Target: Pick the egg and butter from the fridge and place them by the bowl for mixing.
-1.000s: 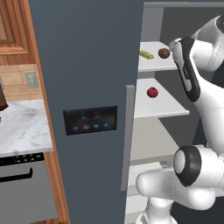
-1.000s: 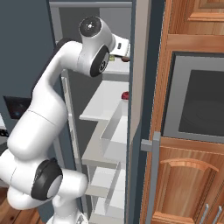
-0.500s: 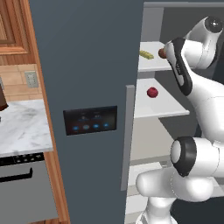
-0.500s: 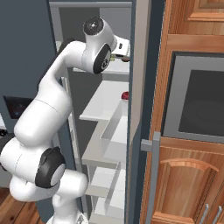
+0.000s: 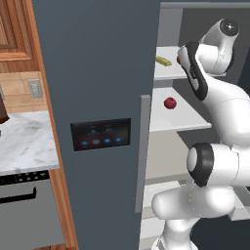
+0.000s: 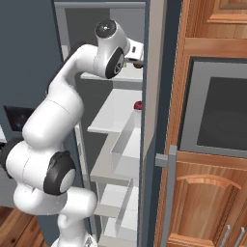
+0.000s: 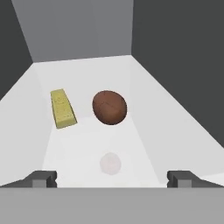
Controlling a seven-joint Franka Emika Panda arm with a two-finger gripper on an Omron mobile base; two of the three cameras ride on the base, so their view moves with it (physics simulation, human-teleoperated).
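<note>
The fridge (image 5: 97,73) stands open, and my arm reaches into its upper white shelf (image 7: 87,144). On that shelf a brown egg (image 7: 109,107) lies just right of the butter (image 7: 62,108), a pale yellow block; the two are apart. My gripper (image 7: 112,179) is open and empty, short of both, with the egg roughly centred ahead between the fingertips (image 7: 41,178). From the left base the butter (image 5: 163,60) shows at the shelf's left, and my forearm covers most of the egg. From the right base the egg (image 6: 138,64) sits just beyond my hand. The bowl is out of view.
A small red fruit (image 5: 169,103) rests on the shelf below. The fridge's dark walls close in on both sides of the upper shelf. A marble counter (image 5: 24,141) lies left of the fridge, and a built-in oven (image 6: 212,111) sits in wooden cabinets to its right.
My arm has pushed further into the fridge toward the upper shelf, and the forearm now covers the egg in the left base view. The jaws have stayed open.
</note>
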